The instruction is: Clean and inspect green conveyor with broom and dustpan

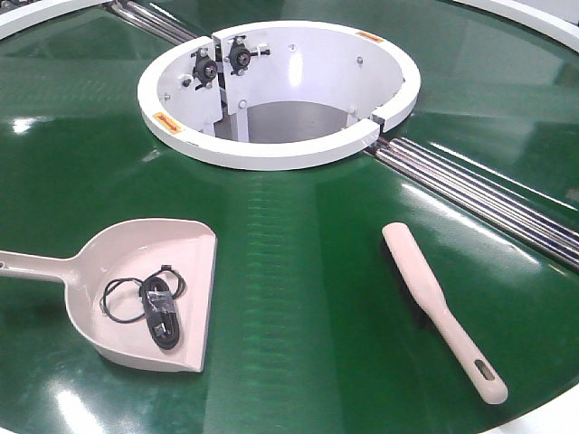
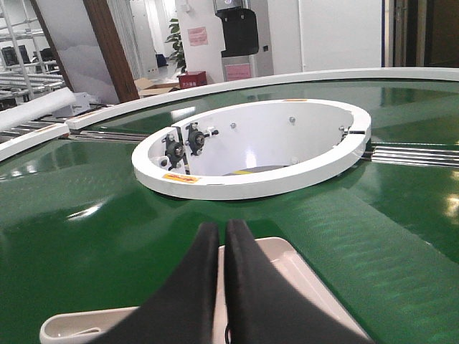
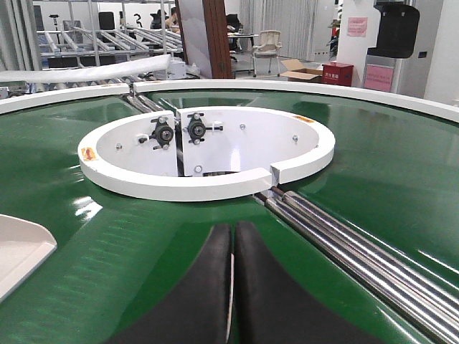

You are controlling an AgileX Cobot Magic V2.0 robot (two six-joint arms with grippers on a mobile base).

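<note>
The green conveyor [image 1: 298,271] fills the front view. On it at the left lies the dustpan [image 1: 118,262], lip facing right and handle running off the left edge, with a coiled black cable [image 1: 154,303] inside. The broom [image 1: 439,303] lies flat on the belt at the right, slotted handle tip nearest me. Neither gripper shows in the front view. In the left wrist view my left gripper [image 2: 222,228] is shut and empty, hovering over the dustpan [image 2: 301,279]. My right gripper [image 3: 233,229] is shut over the belt, with a thin pale strip showing through the slit between its fingers.
The white ring hub [image 1: 271,154] rises from the belt's middle, open inside with bearing mounts. Steel rollers [image 1: 479,194] run from the hub toward the right edge, and more at the far left. A corner of the dustpan [image 3: 21,247] shows left in the right wrist view.
</note>
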